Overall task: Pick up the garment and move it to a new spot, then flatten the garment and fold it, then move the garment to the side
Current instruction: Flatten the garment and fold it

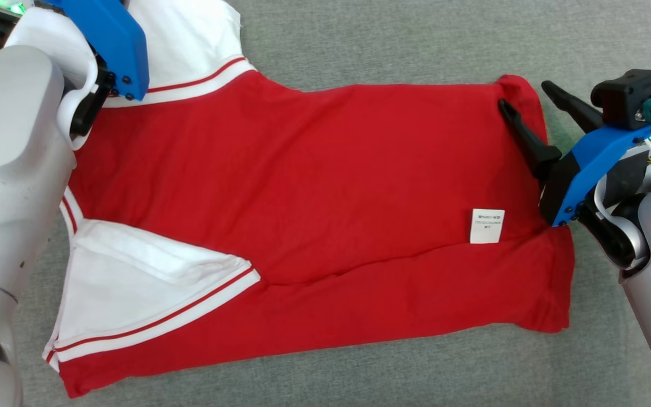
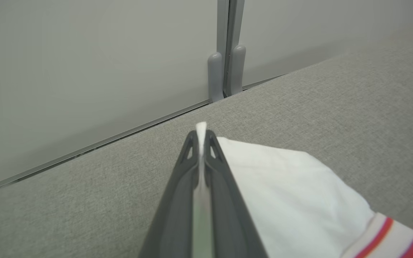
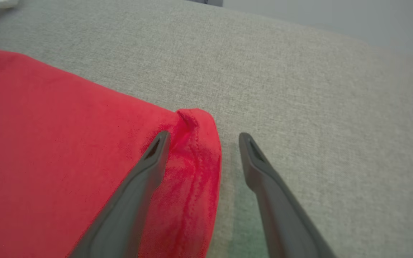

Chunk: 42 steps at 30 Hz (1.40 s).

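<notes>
Gripping the white sleeve (image 2: 292, 190) of the shirt (image 1: 314, 186) tight in the left fingers (image 2: 177, 200); straddling its red hem corner (image 3: 195, 125) with the right fingers (image 3: 138, 186) spread wide, empty; length stretched between both.

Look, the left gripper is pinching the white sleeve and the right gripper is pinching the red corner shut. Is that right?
Not quite. The left gripper does pinch the white sleeve, but the right gripper is open, its fingers apart, one on each side of the hem at the red corner. The right wrist view shows it.
</notes>
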Tool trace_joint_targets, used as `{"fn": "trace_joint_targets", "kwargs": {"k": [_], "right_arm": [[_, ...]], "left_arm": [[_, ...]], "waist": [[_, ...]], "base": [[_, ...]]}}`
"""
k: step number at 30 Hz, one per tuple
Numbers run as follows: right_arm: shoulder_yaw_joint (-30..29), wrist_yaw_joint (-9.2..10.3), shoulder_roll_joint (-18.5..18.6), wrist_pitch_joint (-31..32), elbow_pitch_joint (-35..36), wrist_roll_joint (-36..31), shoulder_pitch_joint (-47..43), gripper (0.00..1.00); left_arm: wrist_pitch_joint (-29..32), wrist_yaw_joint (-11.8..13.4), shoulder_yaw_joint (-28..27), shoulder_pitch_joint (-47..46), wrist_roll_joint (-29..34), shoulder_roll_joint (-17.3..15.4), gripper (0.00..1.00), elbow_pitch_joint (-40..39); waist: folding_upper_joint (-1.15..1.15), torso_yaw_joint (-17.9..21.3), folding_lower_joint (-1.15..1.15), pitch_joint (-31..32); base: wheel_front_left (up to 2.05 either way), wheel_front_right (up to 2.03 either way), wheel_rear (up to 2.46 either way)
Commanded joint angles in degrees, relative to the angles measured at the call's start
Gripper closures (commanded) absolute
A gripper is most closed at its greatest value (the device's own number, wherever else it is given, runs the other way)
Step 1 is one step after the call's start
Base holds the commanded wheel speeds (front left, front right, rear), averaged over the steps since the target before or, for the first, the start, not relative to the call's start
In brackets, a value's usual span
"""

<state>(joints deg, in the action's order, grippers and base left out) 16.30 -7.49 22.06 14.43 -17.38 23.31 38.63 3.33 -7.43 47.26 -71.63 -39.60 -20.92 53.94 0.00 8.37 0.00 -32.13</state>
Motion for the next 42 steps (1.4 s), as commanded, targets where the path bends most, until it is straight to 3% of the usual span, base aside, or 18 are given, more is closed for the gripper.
{"fn": "trace_joint_targets", "kwargs": {"k": [1,6,7,9,10,21,31,35,42], "right_arm": [[0.15,-0.02,0.58,0.69,-0.76,0.06,1.26,0.0],[1.22,-0.02,0.73,2.46,-4.47,0.25,2.11,0.0],[1.35,-0.03,0.77,2.42,-5.14,0.29,2.46,0.47],[1.21,-0.02,0.53,1.88,-6.3,0.45,2.96,0.95],[1.08,-0.02,0.59,1.68,-7.0,0.39,3.13,1.0],[-2.52,-0.02,-1.23,-6.43,-11.88,-0.08,2.32,1.0],[-3.59,-0.02,-2.52,-12.31,-13.82,0.76,-3.83,1.0],[-4.42,-0.02,-3.3,-14.53,-13.04,1.03,-7.35,1.0],[-6.28,-0.03,-4.38,-17.71,-11.18,1.06,-12.49,1.0]], "left_arm": [[-0.7,-0.01,0.57,-0.84,-0.4,0.44,1.0,-0.23],[-2.37,-0.01,1.94,-1.19,-2.07,1.22,1.0,-0.69],[-2.59,-0.01,2.29,-1.32,-2.34,1.3,1.0,-0.68],[-3.07,-0.01,2.86,-1.4,-2.98,1.48,1.0,-0.65],[-3.35,-0.01,3.11,-1.31,-3.22,1.61,1.0,-0.69],[-9.39,-0.01,4.56,1.91,-7.14,0.51,1.0,-2.03],[-14.97,0.04,6.06,11.3,-9.76,-1.8,1.0,-8.75],[-16.27,1.57,6.23,17.13,-10.05,-3.75,1.0,-13.94],[-17.18,6.58,5.67,27.19,-11.18,-7.7,1.0,-24.81]], "waist": [[0.0,-0.71,0.0,-0.28],[0.0,-2.14,0.0,-0.17],[0.0,-2.38,0.0,-0.12],[0.0,-2.71,0.0,0.1],[0.0,-2.93,0.0,0.37],[0.0,-4.82,0.0,5.2],[0.0,-6.62,0.0,12.38],[0.0,-6.93,0.0,14.48],[0.0,-7.61,0.0,16.27]], "base": [[0.0,0.0,0.0],[0.0,0.0,0.0],[0.0,0.0,0.0],[0.0,0.0,0.0],[0.0,0.0,0.0],[0.0,0.0,0.0],[0.0,0.0,0.0],[0.0,0.0,0.0],[0.0,0.0,0.0]]}}
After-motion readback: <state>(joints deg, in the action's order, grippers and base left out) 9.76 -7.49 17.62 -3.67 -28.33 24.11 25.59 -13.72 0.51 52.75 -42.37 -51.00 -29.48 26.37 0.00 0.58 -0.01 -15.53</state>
